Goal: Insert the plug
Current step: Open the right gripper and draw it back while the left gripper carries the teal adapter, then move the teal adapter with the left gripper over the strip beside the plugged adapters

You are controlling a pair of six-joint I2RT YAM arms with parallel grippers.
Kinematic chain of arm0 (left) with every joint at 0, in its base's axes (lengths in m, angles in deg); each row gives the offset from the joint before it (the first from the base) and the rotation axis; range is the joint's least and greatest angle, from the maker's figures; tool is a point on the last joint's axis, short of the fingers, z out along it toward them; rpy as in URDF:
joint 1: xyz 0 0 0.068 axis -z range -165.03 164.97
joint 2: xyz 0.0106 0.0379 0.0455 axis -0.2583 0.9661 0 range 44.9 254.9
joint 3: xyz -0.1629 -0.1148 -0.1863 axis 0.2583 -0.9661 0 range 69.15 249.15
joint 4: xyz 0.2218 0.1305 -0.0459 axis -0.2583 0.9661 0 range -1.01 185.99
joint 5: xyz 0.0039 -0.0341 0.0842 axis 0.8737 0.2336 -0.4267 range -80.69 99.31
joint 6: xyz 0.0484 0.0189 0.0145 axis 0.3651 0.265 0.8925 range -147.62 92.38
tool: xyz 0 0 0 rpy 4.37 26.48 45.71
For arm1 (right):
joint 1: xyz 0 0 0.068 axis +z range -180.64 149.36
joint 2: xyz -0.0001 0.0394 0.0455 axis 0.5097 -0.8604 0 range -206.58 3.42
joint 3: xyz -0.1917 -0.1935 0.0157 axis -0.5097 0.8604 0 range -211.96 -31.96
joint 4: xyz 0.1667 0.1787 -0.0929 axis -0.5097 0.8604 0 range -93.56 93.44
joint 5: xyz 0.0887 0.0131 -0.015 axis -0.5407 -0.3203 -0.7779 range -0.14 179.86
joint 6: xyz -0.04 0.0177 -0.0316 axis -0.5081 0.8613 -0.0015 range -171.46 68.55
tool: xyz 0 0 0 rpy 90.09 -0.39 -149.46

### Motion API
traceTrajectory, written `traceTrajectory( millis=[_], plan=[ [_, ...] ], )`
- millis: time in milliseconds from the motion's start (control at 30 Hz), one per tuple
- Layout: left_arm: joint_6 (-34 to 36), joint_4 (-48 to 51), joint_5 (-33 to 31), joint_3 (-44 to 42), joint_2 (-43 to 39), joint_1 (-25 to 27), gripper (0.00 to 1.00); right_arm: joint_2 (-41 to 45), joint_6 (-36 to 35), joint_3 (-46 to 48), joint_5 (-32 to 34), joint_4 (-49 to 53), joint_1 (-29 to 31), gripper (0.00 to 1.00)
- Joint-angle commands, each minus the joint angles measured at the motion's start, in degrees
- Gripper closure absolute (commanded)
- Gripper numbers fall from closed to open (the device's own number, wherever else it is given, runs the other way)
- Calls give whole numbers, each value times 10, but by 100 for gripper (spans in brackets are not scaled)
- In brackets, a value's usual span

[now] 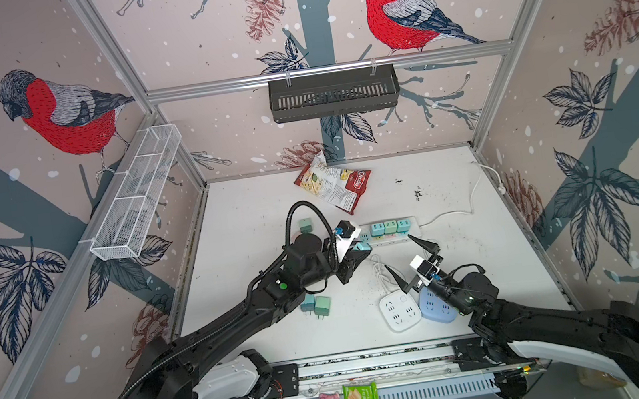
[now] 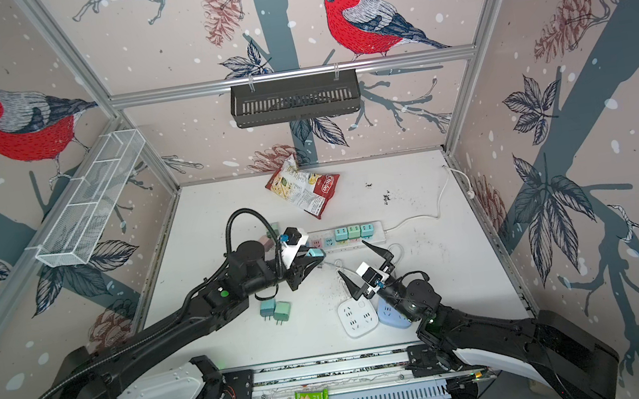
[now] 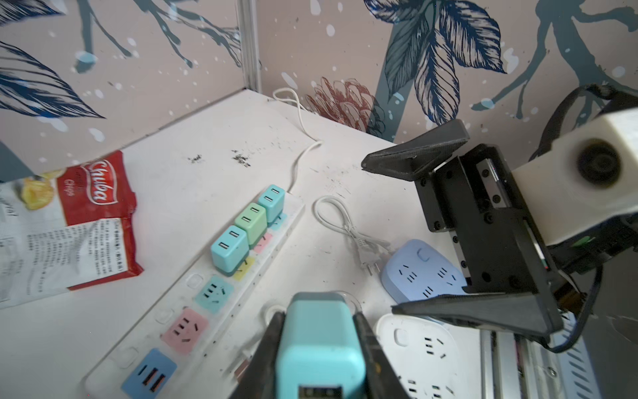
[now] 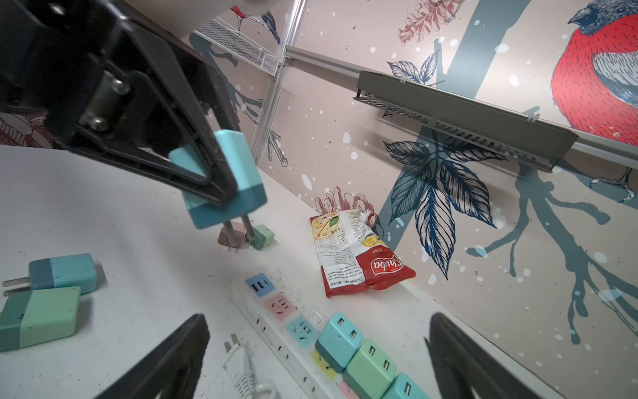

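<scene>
The left gripper point(image 3: 319, 316) is clamped on a blue plug point(image 3: 321, 349), one finger on each side. In the right wrist view the two prongs of the plug point down and touch nothing. The plug hangs at the free end of the strip point(image 3: 241, 304), near the pink socket point(image 3: 184, 330); whether it is exactly over a socket, I cannot tell. The right gripper point(image 1: 398, 251) is empty, its jaws wide apart, just on the near side of the strip. Three plugs point(image 1: 389, 227) sit side by side in the other end of the strip. Beyond the strip lies a bag point(image 1: 335, 188). On the near side lie two loose plugs point(image 1: 317, 306), a cable point(image 3: 364, 254), a white block point(image 1: 400, 310) and a blue block point(image 1: 432, 307).
</scene>
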Motion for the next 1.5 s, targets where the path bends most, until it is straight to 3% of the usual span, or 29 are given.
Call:
traceTrajectory(
  millis=[0, 167, 267, 433, 533, 633, 767, 900, 1067, 1200, 1467],
  plan=[
    [49, -89, -78, -42, -42, -1, 100, 22, 46, 4, 15, 26, -15, 0],
    [137, -123, -59, -93, -77, 0, 100, 90, 90, 6, 5, 80, -61, 0],
    [182, -136, -60, -107, -78, 0, 100, 131, 132, 43, 37, 43, -83, 0],
    [241, -119, -135, -96, -31, -1, 100, 215, 198, 72, 50, 64, -138, 0],
    [258, -96, -174, -61, 14, -1, 100, 265, 236, 82, -2, 89, -180, 0],
    [268, -77, -174, -12, 54, -6, 100, 284, 257, 85, -51, 98, -216, 0],
    [307, -16, -152, 91, 116, -15, 100, 248, 278, 79, -57, 83, -241, 0],
    [345, 116, -169, 232, 193, -28, 100, 153, 286, 55, -59, 59, -256, 0],
    [402, 281, -144, 354, 263, -58, 100, 39, 287, 11, -69, 40, -262, 0],
    [443, 360, -151, 369, 281, -69, 100, -1, 284, -7, -72, 37, -263, 0],
    [493, 341, -113, 325, 276, -70, 100, -5, 287, -5, -63, 28, -268, 0]
  ],
)
